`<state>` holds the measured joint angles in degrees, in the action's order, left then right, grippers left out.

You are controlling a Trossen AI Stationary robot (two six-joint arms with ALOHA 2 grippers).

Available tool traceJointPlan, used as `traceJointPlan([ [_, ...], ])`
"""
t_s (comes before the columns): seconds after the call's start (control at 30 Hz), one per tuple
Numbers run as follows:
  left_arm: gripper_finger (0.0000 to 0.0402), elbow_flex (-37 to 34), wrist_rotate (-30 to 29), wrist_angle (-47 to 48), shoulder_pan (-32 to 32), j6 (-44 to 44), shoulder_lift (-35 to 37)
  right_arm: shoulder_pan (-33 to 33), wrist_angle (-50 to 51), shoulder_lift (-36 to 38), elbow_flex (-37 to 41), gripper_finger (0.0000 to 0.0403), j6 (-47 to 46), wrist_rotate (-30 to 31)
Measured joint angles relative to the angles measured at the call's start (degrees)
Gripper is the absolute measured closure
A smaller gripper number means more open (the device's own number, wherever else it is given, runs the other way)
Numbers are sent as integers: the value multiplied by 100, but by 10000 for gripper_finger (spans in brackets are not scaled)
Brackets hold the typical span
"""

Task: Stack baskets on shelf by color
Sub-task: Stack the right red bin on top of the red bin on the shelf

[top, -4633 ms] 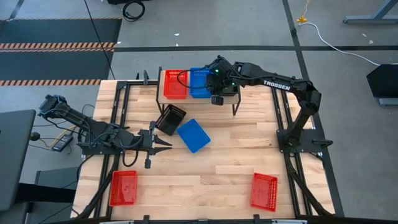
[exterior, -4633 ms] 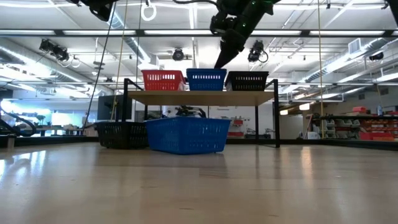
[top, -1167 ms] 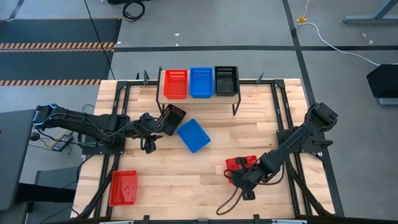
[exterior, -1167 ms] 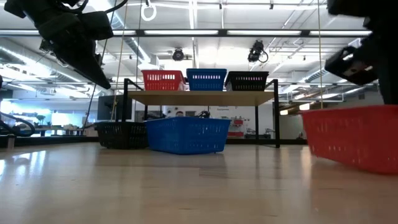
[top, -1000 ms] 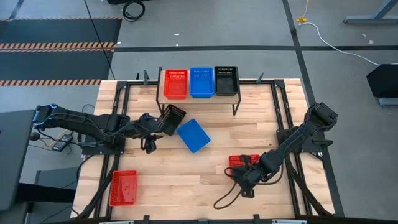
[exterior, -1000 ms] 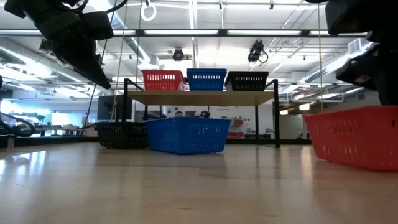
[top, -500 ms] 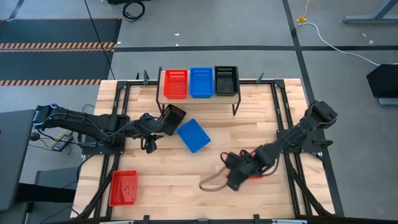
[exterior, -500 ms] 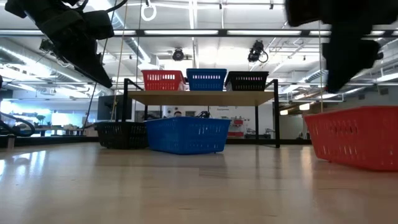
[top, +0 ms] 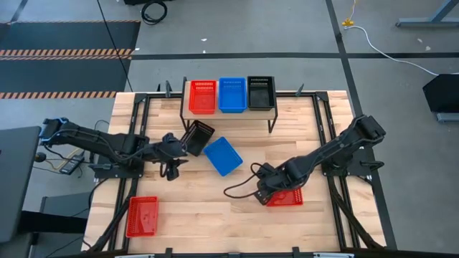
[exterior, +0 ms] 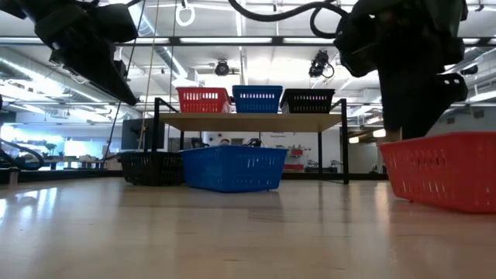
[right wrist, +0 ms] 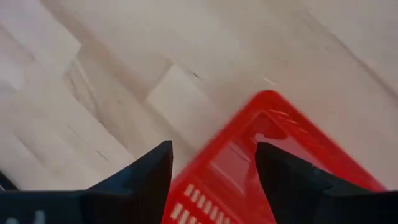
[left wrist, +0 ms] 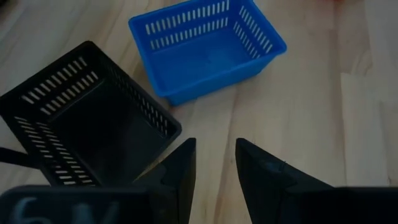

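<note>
1. The shelf [top: 231, 113] stands at the far edge of the desk [top: 244, 215] and is the landmark here. On it sit one red basket [top: 202, 97], one blue basket [top: 232, 94] and one black basket [top: 260, 92] in a row, apparently the base for three colour stacks.
2. Just in front of the shelf, a loose black basket [left wrist: 87, 118] lies touching a loose blue basket [left wrist: 208, 46]. Both look ready to be picked up.
3. The left hand [left wrist: 214, 165] hovers over the rim of that loose black basket, fingers part open and holding nothing, seemingly lining up a grasp.
4. The right hand [right wrist: 214, 165] is well in front of the shelf, fingers spread wide over a corner of a loose red basket [right wrist: 261, 162], not gripping it.
5. Another red basket [top: 142, 216] waits at the near left corner, far from the shelf.
</note>
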<state>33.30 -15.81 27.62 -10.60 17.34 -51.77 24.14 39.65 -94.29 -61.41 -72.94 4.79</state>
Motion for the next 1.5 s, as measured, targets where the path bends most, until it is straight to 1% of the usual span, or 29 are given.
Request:
traceJointPlan([
  [0.13,283,0,-3,2,-82,-3,0,40,-313,-124,-9,170,-84,-30],
  [0.3,283,0,-131,0,-173,-13,-2,24,-162,-481,2,170,-45,-177],
  [0.43,283,0,-200,-2,-246,-5,-2,-55,-131,-762,2,172,549,-240],
  [0.53,283,0,-200,-4,-276,10,-2,-103,-85,-878,2,184,1169,-226],
  [0.6,283,0,-208,4,-292,28,-2,-107,-3,-894,4,203,1519,-186],
  [0.7,283,0,-218,3,-318,70,-2,-114,7,-889,4,249,1827,-119],
  [0.9,283,0,-250,-2,-318,125,-2,-96,30,-876,-5,380,2194,-93],
  [0.97,283,0,-258,-2,-316,131,-2,-96,49,-860,-11,391,2263,-76],
  [1.1,283,0,-258,-4,-316,151,-2,-98,99,-857,-25,382,2478,-139],
  [1.2,283,0,-258,-22,-316,149,0,-124,453,-847,-260,395,2675,-120],
  [1.3,283,0,-260,-69,-316,149,0,-146,973,-847,-719,397,3004,-9],
  [1.4,283,0,-260,-95,-316,149,0,-195,1430,-847,-1346,398,3423,238],
  [1.5,283,0,-260,-107,-316,149,2,-258,1841,-847,-2124,399,3976,648],
])
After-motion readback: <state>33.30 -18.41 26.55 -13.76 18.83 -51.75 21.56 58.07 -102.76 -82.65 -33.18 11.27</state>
